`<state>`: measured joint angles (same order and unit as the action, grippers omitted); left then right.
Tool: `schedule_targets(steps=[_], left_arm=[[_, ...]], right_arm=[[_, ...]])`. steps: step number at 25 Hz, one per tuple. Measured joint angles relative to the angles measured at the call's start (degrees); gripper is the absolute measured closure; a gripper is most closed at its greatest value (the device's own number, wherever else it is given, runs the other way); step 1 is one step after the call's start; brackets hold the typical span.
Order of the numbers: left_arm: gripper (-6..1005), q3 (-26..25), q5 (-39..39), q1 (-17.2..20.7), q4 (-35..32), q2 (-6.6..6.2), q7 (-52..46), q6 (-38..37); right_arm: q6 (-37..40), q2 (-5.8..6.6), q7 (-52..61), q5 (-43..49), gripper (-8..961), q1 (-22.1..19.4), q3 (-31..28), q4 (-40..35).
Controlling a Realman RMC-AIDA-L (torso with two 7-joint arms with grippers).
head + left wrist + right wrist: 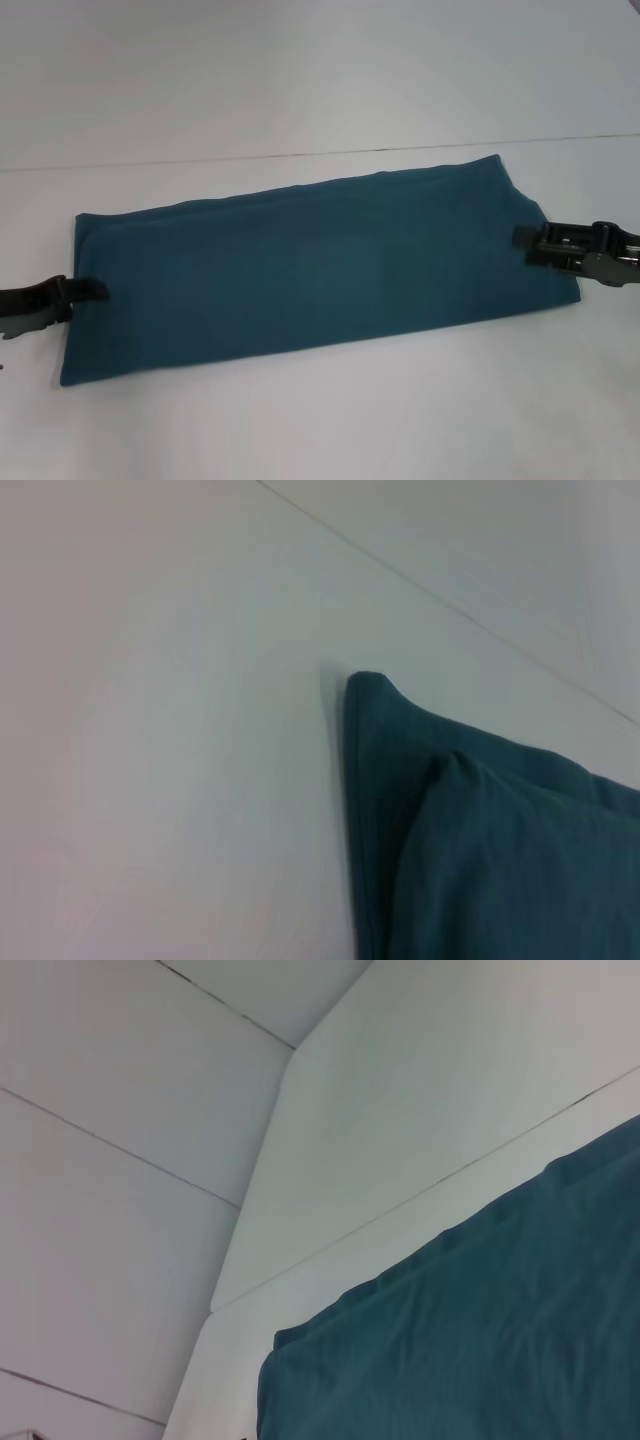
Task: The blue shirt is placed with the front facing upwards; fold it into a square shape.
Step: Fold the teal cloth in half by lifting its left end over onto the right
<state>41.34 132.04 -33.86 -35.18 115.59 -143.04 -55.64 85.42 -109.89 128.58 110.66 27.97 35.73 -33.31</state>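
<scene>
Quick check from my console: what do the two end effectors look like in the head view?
Both are black. The left end effector ends in a flat, blunt black tip. The right end effector looks bulkier, with grey metal parts and a layered, mechanical build.

Head camera looked forward and down over the whole blue shirt (320, 265) on the worktop (320, 420); wrist cameras sat close at opposite ends, sharing shirt and worktop.

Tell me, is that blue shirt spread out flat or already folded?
Folded, though not square yet. The blue shirt lies as a long narrow strip with no sleeves or lettering showing, and the left wrist view shows layers stacked at one end.
</scene>
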Motion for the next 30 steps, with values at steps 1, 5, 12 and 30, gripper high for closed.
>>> schedule_targets(steps=[1, 5, 12, 30], left_arm=[[332, 0.3, 0.0, -0.2, 0.3, 0.00, 0.0, 0.0], [333, 1.1, -0.1, -1.4, 1.6, 0.05, 0.0, -0.8], [331, 2.6, 0.1, -3.5, 1.9, 1.04, 0.1, -4.1], [724, 2.9, -0.1, -2.9, -4.4, 2.49, 0.5, -6.6]], right_arm=[[0.0, -0.02, 0.0, 0.0, 332, 0.0, 0.0, 0.0], [-0.1, -0.04, 0.0, 0.0, 333, 0.0, 0.3, 0.0], [0.0, -0.06, 0.0, 0.0, 333, 0.0, 0.0, 0.1], [-0.1, -0.14, 0.0, -0.3, 333, 0.0, -0.2, 0.1]])
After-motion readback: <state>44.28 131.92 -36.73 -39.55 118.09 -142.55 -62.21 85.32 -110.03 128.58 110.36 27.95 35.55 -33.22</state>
